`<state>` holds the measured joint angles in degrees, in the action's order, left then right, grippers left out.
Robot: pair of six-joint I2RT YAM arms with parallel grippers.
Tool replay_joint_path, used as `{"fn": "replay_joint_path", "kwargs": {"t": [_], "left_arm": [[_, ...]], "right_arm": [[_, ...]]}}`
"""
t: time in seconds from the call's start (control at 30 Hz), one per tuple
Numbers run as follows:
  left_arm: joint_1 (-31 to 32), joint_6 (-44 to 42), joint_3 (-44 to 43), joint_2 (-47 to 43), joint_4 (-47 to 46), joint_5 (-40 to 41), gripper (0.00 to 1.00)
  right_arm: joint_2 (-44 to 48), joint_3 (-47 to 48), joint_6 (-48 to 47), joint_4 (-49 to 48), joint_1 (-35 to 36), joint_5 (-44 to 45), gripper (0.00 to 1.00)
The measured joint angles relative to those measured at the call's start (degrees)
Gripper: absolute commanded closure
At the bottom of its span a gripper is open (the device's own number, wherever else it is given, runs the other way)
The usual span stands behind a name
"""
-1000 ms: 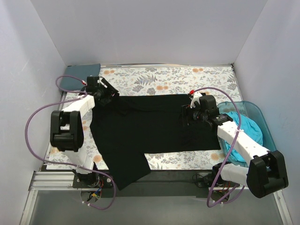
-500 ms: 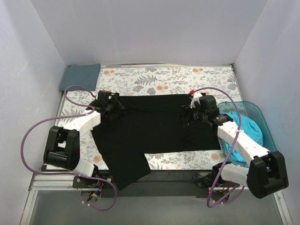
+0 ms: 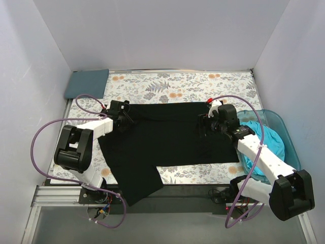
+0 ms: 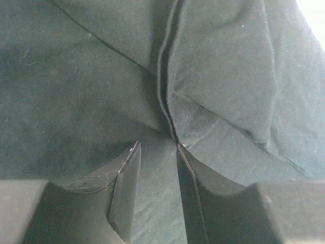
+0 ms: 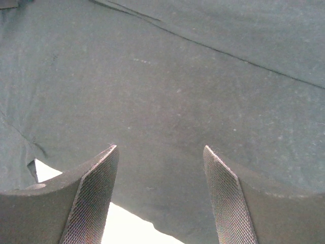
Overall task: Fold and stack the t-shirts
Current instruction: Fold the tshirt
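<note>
Cloth fills the middle of the frame: the black tee lies spread flat on the counter, its lower-left part hanging over the near edge, laid out ready for folding, while the grey tee sits at upper left and the turquoise tee lies in the tub at right. The left claw presses on the black tee's upper-left corner, jaws narrowly apart at a raised seam, probably to take that corner for a fold, though I cannot tell whether cloth is pinched. The right claw hovers partly open over the tee's right side, holding nothing.
</note>
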<state>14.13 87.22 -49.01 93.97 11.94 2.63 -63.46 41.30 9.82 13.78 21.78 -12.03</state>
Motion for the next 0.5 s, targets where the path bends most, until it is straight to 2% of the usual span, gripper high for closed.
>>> {"fn": "replay_joint_path", "kwargs": {"t": [0.5], "left_arm": [[0.3,0.2,-3.1,1.9,-0.8,0.0,0.70]], "right_arm": [[1.2,-0.2,-0.6,1.2,0.0,3.8,0.32]]}}
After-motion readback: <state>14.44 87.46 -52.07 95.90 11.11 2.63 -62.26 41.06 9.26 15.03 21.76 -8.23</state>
